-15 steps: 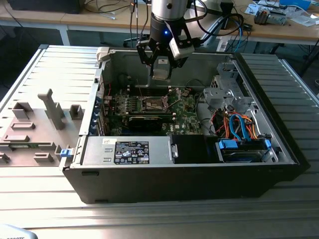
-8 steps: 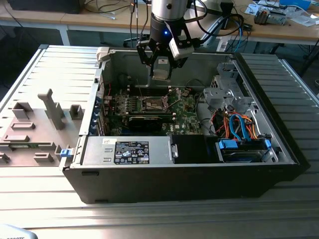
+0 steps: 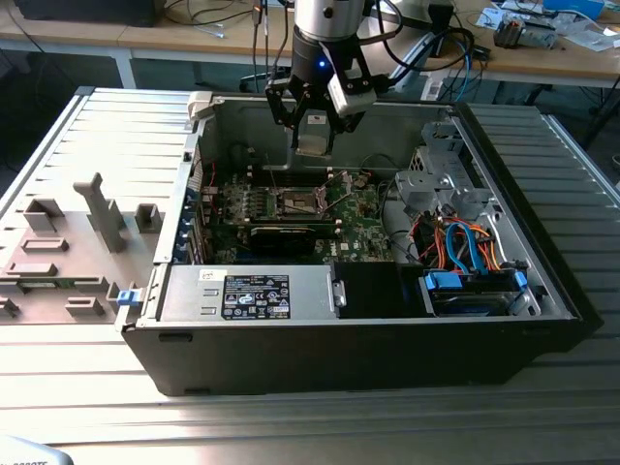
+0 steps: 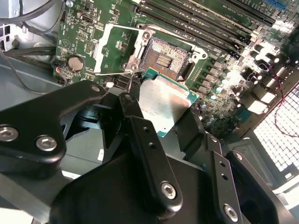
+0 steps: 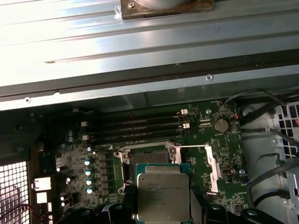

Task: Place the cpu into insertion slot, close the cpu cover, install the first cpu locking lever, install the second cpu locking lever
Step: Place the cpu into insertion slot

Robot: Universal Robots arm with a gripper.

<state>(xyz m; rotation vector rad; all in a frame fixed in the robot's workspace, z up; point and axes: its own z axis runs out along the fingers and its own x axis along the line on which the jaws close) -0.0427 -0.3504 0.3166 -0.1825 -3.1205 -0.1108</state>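
Note:
My gripper (image 3: 316, 145) hangs inside the open computer case, shut on the cpu (image 3: 316, 134). The cpu (image 4: 164, 99) is a silver-topped square chip with a green edge, pinched between the black fingers (image 4: 129, 106). It hovers above the open insertion slot (image 4: 164, 55), a little off to one side and clear of it. The cpu cover (image 4: 113, 48), a silver frame with a window, stands swung open beside the slot, with thin wire levers raised along it. In the first wrist view the cpu (image 5: 163, 192) overlaps the slot (image 5: 148, 157), and the cover (image 5: 211, 167) stands beside it.
Long memory sticks (image 5: 135, 126) lie beside the slot. A drive cage (image 3: 441, 184) and blue and orange cables (image 3: 465, 247) fill the case on the exterior view's right. A power supply (image 3: 247, 294) lines the near wall. A grey board with upright holders lies outside.

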